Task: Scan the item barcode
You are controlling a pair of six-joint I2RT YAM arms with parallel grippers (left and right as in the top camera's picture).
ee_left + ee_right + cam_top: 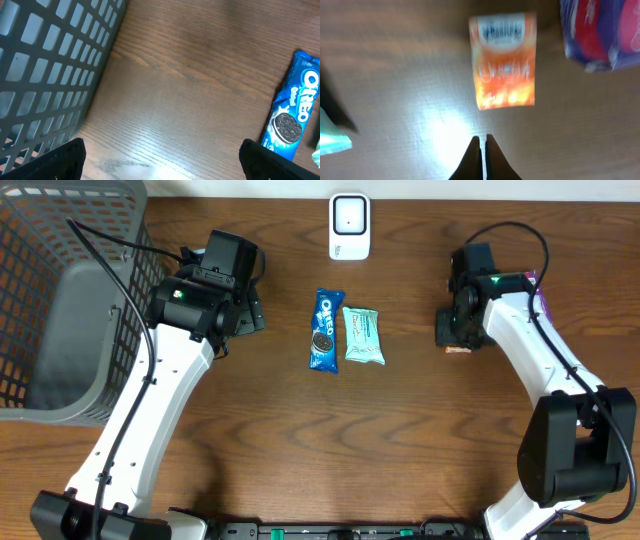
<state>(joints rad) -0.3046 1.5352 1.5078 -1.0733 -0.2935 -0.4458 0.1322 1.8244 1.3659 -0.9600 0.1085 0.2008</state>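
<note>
Oreo pack (326, 330) and teal pack (362, 336) lie flat on the bench (400, 440) below the scanner (349, 226), reachable by either arm. Left hand (245, 312) spread, empty; right hand (481, 150) pressed together, empty, near orange packet (503, 60).

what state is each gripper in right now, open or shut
Left gripper: open, holding nothing.
Right gripper: shut, nothing between its fingers.

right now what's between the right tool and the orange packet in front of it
Nothing sits there. In the right wrist view, only bare brown wooden table lies between the shut right tool and the flat orange rectangular packet.
</note>
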